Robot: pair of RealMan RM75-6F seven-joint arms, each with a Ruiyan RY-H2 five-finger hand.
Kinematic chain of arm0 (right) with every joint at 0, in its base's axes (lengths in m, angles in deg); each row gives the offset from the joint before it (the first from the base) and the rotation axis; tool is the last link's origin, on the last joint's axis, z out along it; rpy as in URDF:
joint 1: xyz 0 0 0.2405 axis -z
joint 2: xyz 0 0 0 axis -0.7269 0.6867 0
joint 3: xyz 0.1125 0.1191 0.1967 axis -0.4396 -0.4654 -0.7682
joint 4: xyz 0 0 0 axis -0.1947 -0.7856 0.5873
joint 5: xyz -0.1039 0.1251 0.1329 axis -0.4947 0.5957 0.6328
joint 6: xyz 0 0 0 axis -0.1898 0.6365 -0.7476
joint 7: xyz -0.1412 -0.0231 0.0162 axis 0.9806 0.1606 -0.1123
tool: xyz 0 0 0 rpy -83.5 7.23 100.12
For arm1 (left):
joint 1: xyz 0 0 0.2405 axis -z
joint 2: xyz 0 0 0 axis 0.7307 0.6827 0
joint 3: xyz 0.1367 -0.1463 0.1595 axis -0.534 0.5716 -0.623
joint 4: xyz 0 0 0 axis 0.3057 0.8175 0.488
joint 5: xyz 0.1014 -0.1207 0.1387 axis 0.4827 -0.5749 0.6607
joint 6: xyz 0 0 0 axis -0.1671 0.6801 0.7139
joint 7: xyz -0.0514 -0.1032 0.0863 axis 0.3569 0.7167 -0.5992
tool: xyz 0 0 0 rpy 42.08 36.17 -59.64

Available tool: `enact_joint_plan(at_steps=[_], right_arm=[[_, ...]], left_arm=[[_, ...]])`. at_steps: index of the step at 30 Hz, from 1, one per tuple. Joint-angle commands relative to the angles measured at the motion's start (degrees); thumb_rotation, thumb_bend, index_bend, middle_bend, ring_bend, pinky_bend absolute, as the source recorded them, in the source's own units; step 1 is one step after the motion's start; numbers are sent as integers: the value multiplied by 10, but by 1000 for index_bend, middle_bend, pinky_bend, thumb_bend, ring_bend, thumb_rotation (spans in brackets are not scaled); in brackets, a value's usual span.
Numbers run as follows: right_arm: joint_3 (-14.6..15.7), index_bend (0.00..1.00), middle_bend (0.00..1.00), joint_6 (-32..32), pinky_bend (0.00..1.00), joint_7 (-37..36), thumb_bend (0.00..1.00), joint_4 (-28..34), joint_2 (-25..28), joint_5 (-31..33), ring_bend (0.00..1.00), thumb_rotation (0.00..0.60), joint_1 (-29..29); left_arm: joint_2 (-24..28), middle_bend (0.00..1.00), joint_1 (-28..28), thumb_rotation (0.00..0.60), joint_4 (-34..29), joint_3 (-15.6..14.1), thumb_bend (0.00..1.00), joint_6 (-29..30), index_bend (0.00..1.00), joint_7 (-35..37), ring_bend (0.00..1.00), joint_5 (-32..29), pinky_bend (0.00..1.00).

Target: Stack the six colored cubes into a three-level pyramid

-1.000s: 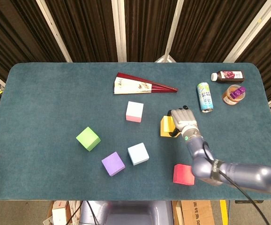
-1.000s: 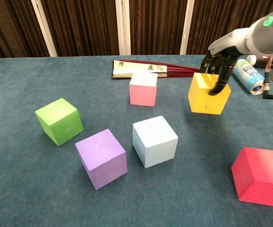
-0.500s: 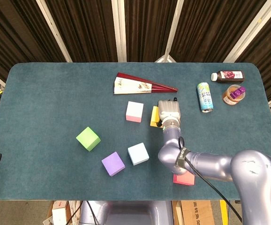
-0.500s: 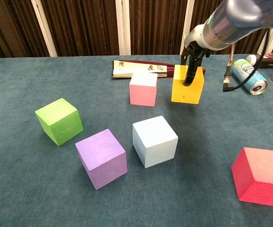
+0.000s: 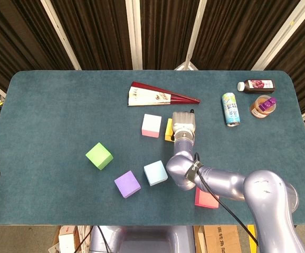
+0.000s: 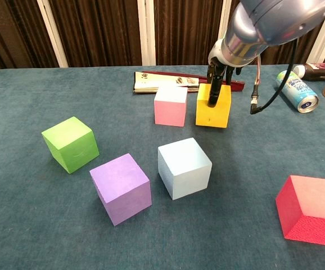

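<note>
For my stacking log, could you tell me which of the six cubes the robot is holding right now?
The yellow cube: the right hand grips it from above beside the pink cube; the other five sit untouched.

The right arm reaches out from the lower right, over the desk, with its silver elbow bent near the front edge. Its right hand [image 6: 215, 84] points down, and its dark fingers [image 6: 212, 93] hold a yellow block [image 6: 213, 111] from the top. From above, the hand [image 5: 183, 121] looks like a gray box. Only a dark fingertip of the left hand shows, at the left edge of the head view.
</note>
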State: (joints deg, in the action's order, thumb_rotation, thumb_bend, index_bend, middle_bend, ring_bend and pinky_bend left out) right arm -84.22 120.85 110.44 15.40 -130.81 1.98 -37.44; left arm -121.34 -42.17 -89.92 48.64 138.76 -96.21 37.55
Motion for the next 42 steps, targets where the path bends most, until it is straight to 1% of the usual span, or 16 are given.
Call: enact_joint_plan(at_steps=[1, 6, 13, 19, 23, 36, 42], right_arm=[[-14, 391, 365, 0, 0, 13, 313, -15, -12, 0, 192, 600, 4], [-33, 391, 365, 9, 0, 29, 313, -28, -28, -5, 192, 600, 4], [-68, 391, 366, 20, 0, 50, 313, -47, -48, -16, 192, 600, 6], [-85, 391, 365, 28, 0, 69, 313, -57, -58, -30, 192, 600, 12], [-92, 391, 366, 36, 0, 81, 313, -69, -70, -42, 192, 600, 13], [-122, 391, 365, 16, 0, 107, 313, -113, -104, -74, 192, 600, 24], [-134, 391, 365, 15, 0, 121, 313, -125, -116, -77, 192, 600, 24]], left_arm=[[1, 0, -1, 600, -1, 0, 284, 1, 81, 3, 0, 0, 0], [4, 0, -1, 600, -1, 1, 285, 1, 81, 8, 0, -2, 0], [7, 0, -1, 600, -1, 2, 284, -2, 82, 13, 0, -6, 0], [7, 0, 1, 600, 0, 3, 284, -6, 84, 13, 0, -11, 0], [8, 0, 0, 600, 0, 2, 284, -4, 84, 14, 0, -9, 0], [9, 0, -1, 600, -2, 3, 285, 0, 85, 17, 0, -11, 0], [9, 0, -1, 600, -2, 4, 286, 0, 85, 17, 0, -14, 0]])
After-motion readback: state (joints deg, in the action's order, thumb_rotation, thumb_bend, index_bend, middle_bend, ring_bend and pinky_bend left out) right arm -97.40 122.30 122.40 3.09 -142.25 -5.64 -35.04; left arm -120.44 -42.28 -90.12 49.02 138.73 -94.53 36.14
